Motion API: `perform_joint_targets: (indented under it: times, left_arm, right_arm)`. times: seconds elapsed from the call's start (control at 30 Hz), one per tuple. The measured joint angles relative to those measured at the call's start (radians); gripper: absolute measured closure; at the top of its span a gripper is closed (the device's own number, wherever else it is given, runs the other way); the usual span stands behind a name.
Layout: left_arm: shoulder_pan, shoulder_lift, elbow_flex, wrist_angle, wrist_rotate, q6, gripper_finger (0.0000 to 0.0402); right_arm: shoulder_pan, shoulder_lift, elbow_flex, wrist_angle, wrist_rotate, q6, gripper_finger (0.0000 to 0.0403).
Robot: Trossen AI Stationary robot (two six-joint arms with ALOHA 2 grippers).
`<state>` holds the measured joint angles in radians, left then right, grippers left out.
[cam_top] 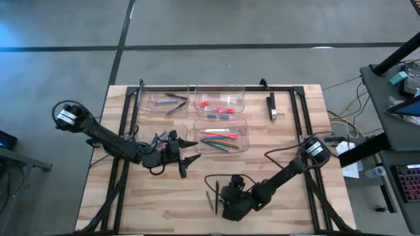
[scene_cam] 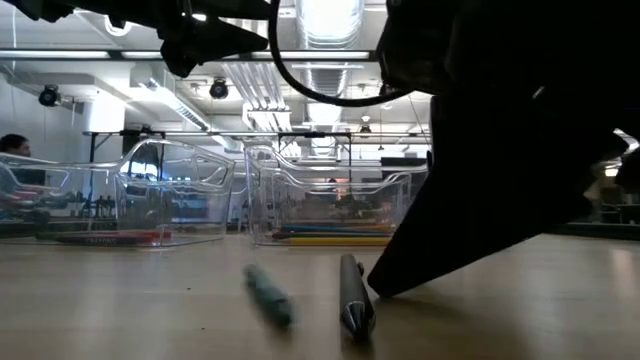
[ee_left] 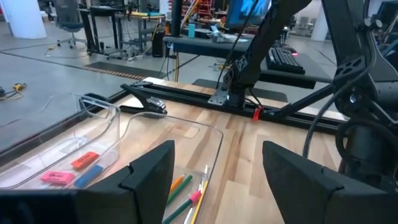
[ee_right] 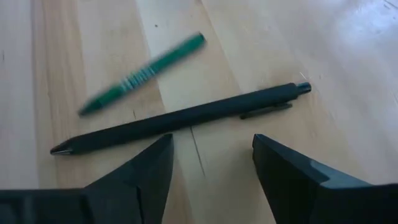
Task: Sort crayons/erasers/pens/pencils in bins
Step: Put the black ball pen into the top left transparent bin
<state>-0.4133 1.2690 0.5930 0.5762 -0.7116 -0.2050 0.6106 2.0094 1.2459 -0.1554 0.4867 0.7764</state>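
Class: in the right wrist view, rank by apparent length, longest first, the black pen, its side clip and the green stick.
1. Long black click pen, lying on the wood.
2. Short green stick with pale lettering, blurred but clearly shorter.
3. The pen's thin dark side clip, shortest.

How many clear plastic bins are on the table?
3 show clearly: a pen bin at the back, an eraser bin beside it, and a pencil bin in front of that. A fourth may be hidden under the left arm.
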Motion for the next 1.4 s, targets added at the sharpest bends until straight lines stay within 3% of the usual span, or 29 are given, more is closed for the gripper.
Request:
perform_joint_targets:
  times: [0.2,0.43,0.97,1.4]
  left_arm:
    - [-0.001,0.0,-0.008,0.0,0.002,-0.024,0.0174]
    - [-0.001,0.0,-0.008,0.003,0.002,-0.026,0.0174]
    - [-0.001,0.0,-0.011,0.008,0.001,-0.027,0.0174]
    - [-0.001,0.0,-0.011,0.008,0.001,-0.028,0.0174]
  right_arm:
    - [-0.002,-0.052,-0.009,-0.076,-0.014,-0.011,0.0193]
    - [-0.006,-0.116,-0.011,-0.057,0.062,0.03,0.0193]
    - [-0.055,-0.005,-0.011,0.042,0.06,0.147,0.0193]
    - [-0.078,-0.036,0.006,-0.221,0.014,0.164,0.0193]
